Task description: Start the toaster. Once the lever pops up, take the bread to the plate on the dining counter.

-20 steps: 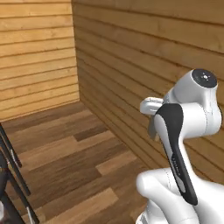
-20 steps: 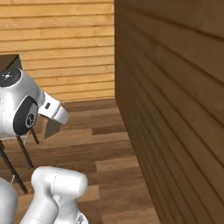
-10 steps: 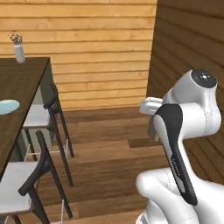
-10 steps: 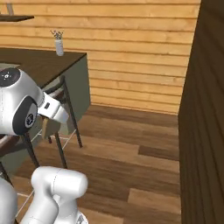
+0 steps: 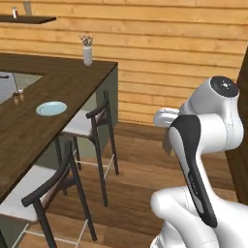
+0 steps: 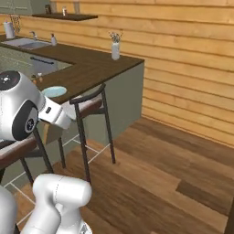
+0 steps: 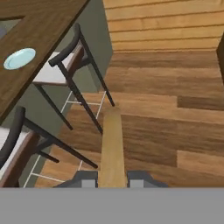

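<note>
My gripper [image 7: 112, 178] is shut on the bread [image 7: 112, 148], a tan slice seen edge-on that sticks out forward between the two dark fingertips [image 7: 85, 179]. The bread hangs above the wooden floor, beside the stools. The pale blue plate [image 5: 51, 108] [image 6: 55, 91] [image 7: 19, 58] lies flat on the dark wood dining counter [image 5: 58, 77] [image 6: 93, 68] [image 7: 41, 24], to the left of and beyond the bread. The toaster and its lever are out of view.
Two dark-framed stools [image 5: 94, 121] [image 5: 51, 189] [image 7: 65, 65] stand along the counter's near side, between me and the plate. A vase [image 5: 87, 52] [image 6: 115, 49] stands at the counter's far corner, small shakers [image 5: 18, 97] left of the plate. Bare plank floor [image 6: 173, 160] stretches to the right.
The whole picture has swung: the base has turned from the plank wall corner toward the dining counter, which now shows with plate and stools. The arm's pose is unchanged.
</note>
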Robot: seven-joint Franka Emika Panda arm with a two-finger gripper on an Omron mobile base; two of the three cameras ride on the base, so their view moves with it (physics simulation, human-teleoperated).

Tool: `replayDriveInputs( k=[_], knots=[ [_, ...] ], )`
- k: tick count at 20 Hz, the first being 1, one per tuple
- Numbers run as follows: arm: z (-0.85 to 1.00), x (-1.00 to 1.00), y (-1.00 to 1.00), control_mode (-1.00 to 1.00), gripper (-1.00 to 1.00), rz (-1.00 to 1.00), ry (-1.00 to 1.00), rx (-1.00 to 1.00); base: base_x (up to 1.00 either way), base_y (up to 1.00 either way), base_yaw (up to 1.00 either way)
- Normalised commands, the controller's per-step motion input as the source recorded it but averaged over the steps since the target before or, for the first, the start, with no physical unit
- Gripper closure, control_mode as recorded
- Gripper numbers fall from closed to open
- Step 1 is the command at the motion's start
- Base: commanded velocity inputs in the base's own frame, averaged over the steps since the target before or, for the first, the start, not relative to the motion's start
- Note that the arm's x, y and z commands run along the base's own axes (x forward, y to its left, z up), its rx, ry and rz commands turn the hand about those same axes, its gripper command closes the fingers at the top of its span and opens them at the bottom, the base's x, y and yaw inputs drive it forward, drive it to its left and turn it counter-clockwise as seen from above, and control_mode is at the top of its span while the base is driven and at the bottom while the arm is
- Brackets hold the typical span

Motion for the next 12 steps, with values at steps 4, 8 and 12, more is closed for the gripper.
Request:
replayDriveInputs(
  k=[4,8,12],
  knots=[
    [0.00,0.00,0.00,1.00,1.00,0.00,0.00,0.00,0.53,-0.66,0.56],
    [0.00,0.00,0.00,1.00,1.00,0.00,0.00,0.00,0.63,-0.64,0.55],
    [0.00,0.00,0.00,1.00,1.00,0.00,0.00,0.00,0.66,-0.60,0.56]
  ],
)
